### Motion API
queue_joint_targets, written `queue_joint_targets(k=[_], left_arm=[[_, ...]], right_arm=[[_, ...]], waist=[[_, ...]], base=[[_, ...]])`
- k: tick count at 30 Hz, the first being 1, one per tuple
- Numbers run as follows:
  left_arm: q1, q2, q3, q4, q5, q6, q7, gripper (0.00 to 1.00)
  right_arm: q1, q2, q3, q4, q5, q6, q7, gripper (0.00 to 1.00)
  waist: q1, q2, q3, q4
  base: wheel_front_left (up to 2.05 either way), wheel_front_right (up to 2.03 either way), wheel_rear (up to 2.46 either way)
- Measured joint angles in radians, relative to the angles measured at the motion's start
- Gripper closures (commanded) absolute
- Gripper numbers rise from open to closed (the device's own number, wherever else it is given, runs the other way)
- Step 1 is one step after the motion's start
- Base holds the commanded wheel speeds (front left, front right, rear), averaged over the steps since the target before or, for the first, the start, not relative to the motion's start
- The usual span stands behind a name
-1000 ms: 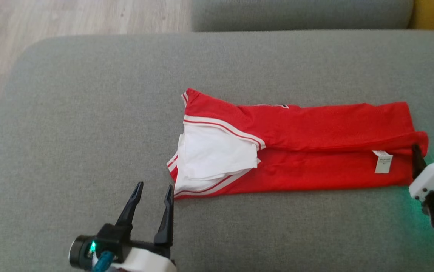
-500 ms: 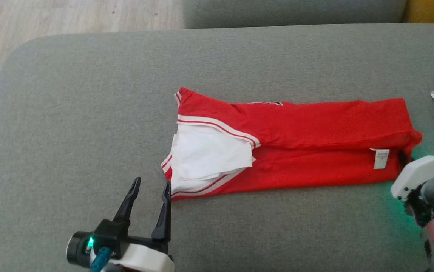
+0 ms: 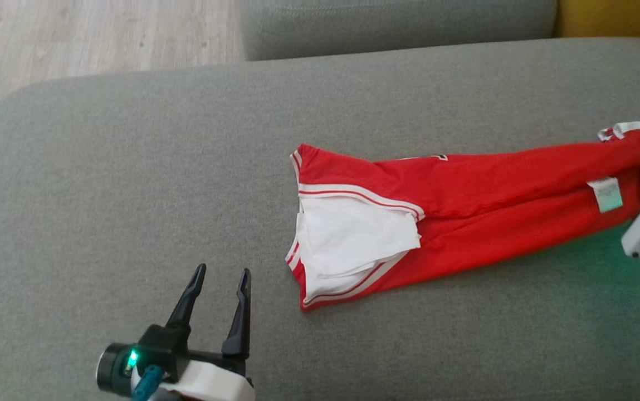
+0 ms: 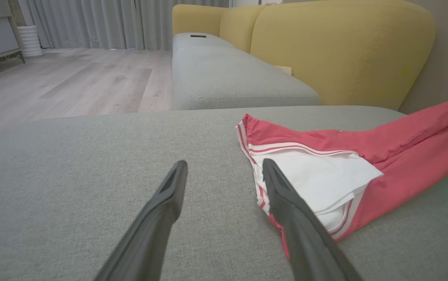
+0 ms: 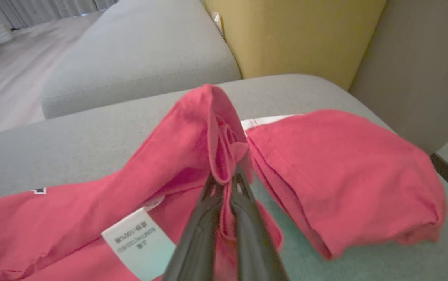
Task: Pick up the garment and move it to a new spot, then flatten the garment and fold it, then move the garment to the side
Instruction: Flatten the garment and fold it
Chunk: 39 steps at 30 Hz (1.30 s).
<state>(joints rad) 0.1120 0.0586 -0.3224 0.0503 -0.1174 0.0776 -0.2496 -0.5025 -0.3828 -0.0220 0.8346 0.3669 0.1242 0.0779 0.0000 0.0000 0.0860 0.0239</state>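
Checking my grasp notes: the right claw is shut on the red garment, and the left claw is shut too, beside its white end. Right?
No: the left wrist view shows the left claw open. The rest holds: right claw shut on the garment.

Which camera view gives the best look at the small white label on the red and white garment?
The right wrist view: the small white label on the red garment is near and large, its print visible. The head view shows it tiny, far right; the left wrist view, at most a sliver.
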Motion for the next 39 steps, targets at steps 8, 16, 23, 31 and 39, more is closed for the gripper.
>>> queue_joint_targets(k=[8, 16, 23, 31, 39], left_arm=[[0.006, 0.000, -0.011, 0.012, 0.000, -0.008, 0.000, 0.00], [0.021, 0.000, -0.015, 0.026, 0.000, -0.017, 0.000, 0.00], [0.025, 0.000, -0.029, 0.031, -0.002, -0.021, 0.000, 0.00], [0.023, 0.000, -0.034, 0.032, -0.002, -0.020, 0.000, 0.00], [0.021, 0.000, -0.040, 0.032, -0.009, -0.018, 0.000, 0.00]], right_arm=[[0.072, 0.050, 0.095, -0.236, 0.032, 0.000, -0.016, 1.00], [0.129, 0.190, 0.220, -0.437, 0.028, 0.000, 0.050, 1.00], [0.128, 0.282, 0.337, -0.450, 0.037, 0.000, 0.101, 1.00], [0.125, 0.307, 0.474, -0.341, 0.068, 0.000, 0.116, 1.00], [0.108, 0.312, 0.557, -0.298, 0.146, 0.000, -0.023, 0.00]], waist=[[0.0000, 0.0000, -0.041, 0.021], [0.0000, 0.0000, -0.067, 0.077], [0.0000, 0.0000, -0.067, 0.130], [0.0000, 0.0000, -0.050, 0.153], [0.0000, 0.0000, -0.042, 0.136]], base=[[0.00, 0.00, 0.00], [0.00, 0.00, 0.00], [0.00, 0.00, 0.00], [0.00, 0.00, 0.00], [0.00, 0.00, 0.00]])
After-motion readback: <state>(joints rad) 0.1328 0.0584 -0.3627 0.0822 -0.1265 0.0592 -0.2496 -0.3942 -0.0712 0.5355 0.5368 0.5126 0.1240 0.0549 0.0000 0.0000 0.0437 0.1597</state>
